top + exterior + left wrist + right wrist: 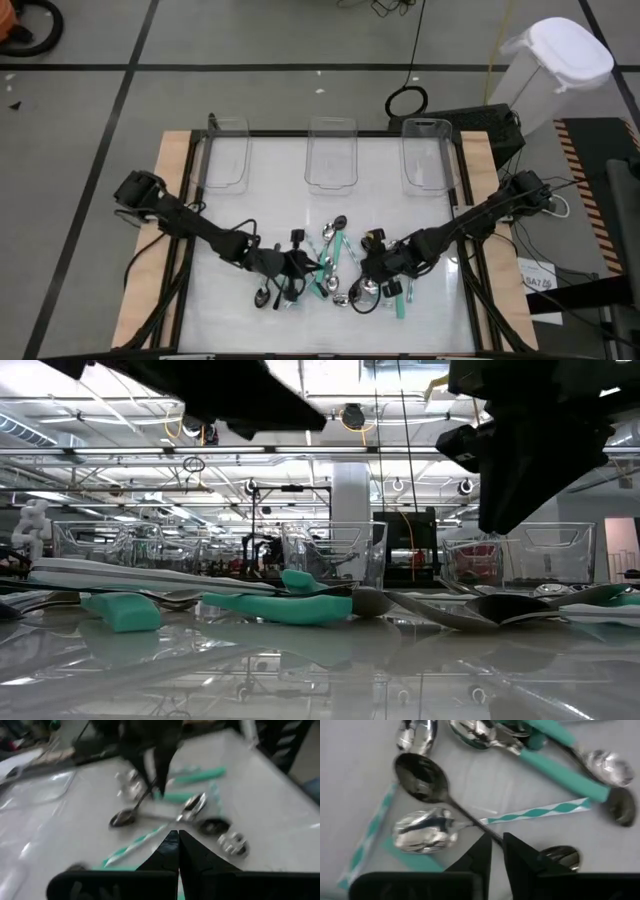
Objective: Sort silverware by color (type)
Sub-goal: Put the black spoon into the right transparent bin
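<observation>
right wrist view shows right gripper (496, 851) fingers slightly apart astride dark spoon (427, 785) handle; high view can't.

**Table: spoons heaped near front edge, bins at back**

Table (260, 200) has a white glossy top with wooden side strips. Three clear bins (331, 152) sit in a row along the back edge, well apart. The spoons (335, 265) lie in a loose pile near the front edge, about mid-width: silver, dark, teal-handled, overlapping. Striped teal-white strips (540, 813) lie among them.
</observation>
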